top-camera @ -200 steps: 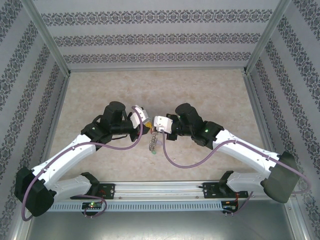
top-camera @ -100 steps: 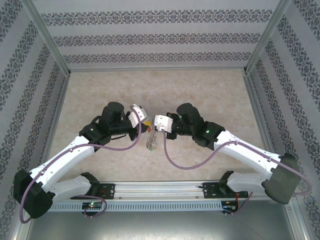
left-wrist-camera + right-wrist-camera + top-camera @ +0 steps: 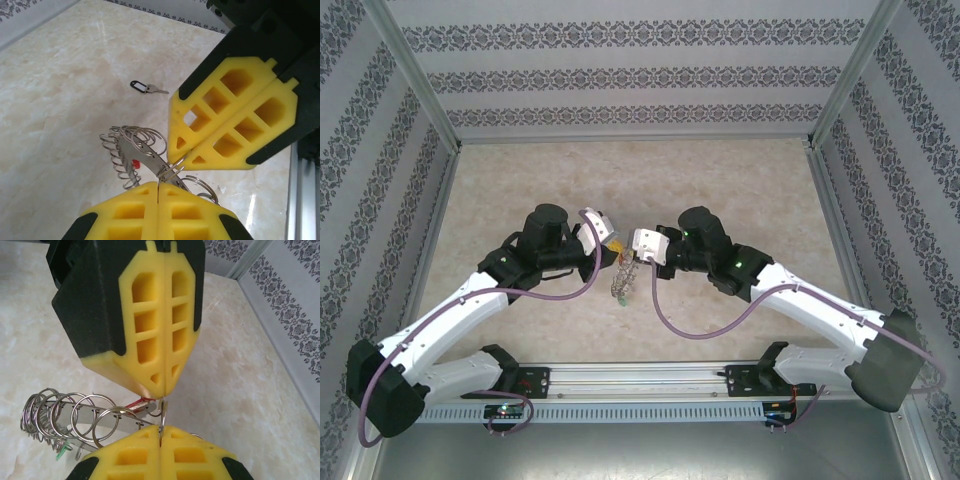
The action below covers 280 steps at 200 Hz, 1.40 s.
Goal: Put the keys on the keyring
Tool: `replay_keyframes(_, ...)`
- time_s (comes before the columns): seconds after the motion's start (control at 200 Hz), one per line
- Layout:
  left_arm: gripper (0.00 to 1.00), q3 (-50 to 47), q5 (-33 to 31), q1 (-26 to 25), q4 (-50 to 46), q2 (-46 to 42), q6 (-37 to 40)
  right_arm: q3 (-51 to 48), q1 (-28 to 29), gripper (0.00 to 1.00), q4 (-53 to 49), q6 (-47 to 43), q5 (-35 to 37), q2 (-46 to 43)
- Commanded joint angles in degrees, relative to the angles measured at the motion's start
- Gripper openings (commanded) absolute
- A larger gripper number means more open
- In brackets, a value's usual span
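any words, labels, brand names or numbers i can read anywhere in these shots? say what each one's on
No text can be read in any view.
Pale label on the black-tagged key: too small to read.
Circuit boards on the base rail: any print is too small to read.
Yellow finger pads and keyring: no markings visible.
Wallpaper: ornament, not letters.

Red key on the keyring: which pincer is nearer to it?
Left pincer, narrowly: its tip is beside the red key. The right pincer is across the loop of the keyring both pinch.
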Motion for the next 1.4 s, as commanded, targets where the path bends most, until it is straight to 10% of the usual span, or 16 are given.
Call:
replay_keyframes(0.0,0.00,2.6,6.6,2.6,-1.3,1.5,-1.5,-1.7,-1.3,0.00,5.5,2.8,-6.1,-2.7)
replay_keyframes(0.445,0.01,9.3,23.9,7.1,-6.5,9.2,-3.5,-4.4,-4.3,0.00,10.3,5.3,-11.3,-3.8)
replay_keyframes(1.164,0.33,6.2,19.0,9.4,-3.1,6.0,-6.5,-6.3,-6.2,0.00,13.9,7.8,-13.7,-2.9)
replay_keyframes(1.394,0.34,0.7,15.9,9.4,4.7,0.1,5.2,-4.9,-8.8,0.00,13.6,9.8,-23.1,-1.0)
